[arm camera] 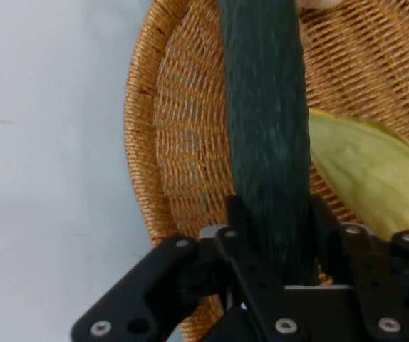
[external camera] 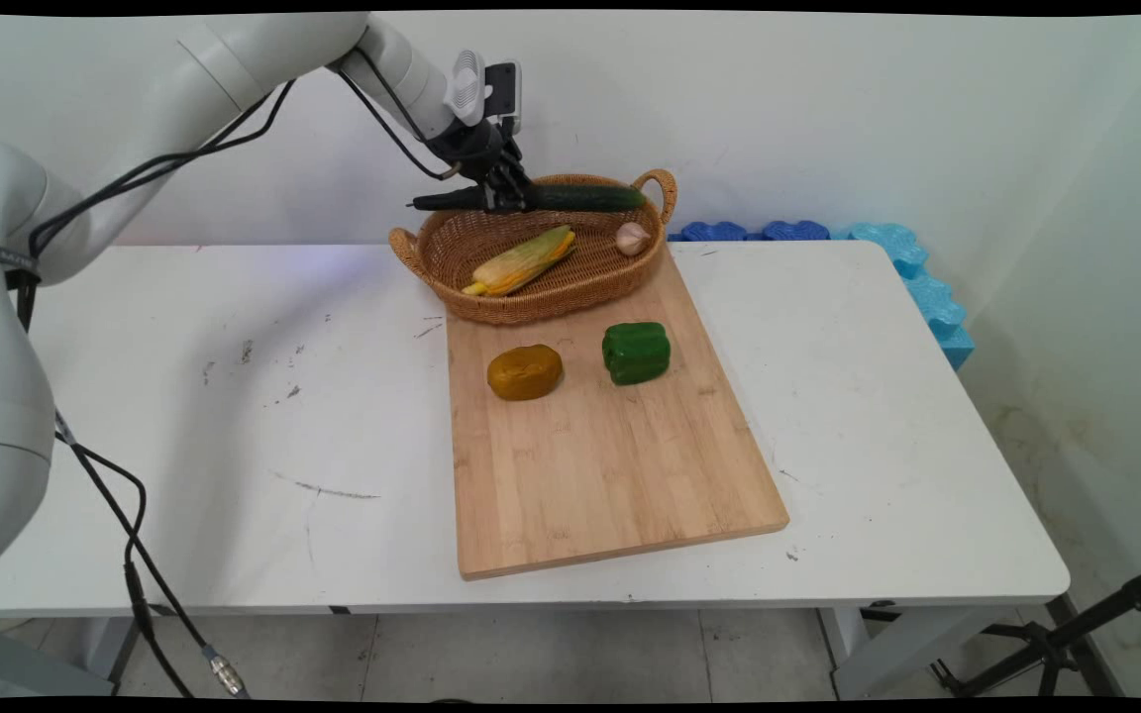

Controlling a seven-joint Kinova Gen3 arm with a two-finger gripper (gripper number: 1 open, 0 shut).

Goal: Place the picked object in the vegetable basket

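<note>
1. Here, the white bench (external camera: 234, 396) carries everything; on it lies a long wooden cutting board (external camera: 610, 465), and blue foam pieces (external camera: 907, 267) sit along the far right edge by the wall.
2. The wicker basket (external camera: 452, 248) stands on the far end of the board. Inside it lie a corn cob (external camera: 521, 262) in its husk and a small garlic bulb (external camera: 632, 238).
3. I hold a dark green cucumber (external camera: 580, 197) in the air, above the far rim of the basket and about level. In my hand view the cucumber (arm camera: 265, 128) runs across the basket (arm camera: 169, 142) with the corn cob (arm camera: 365, 171) just beside it.
4. My gripper (external camera: 501, 193) is clamped on the cucumber near its middle, so a long free part sticks out to each side. I judge it could turn or slip in my grip because of that weight.
5. If it drops, it could hit the rim and roll out, or land on the corn cob.
6. On the board, nearer the camera, rest a green bell pepper (external camera: 636, 352) and a brownish-yellow lump (external camera: 525, 372), apart from each other.
</note>
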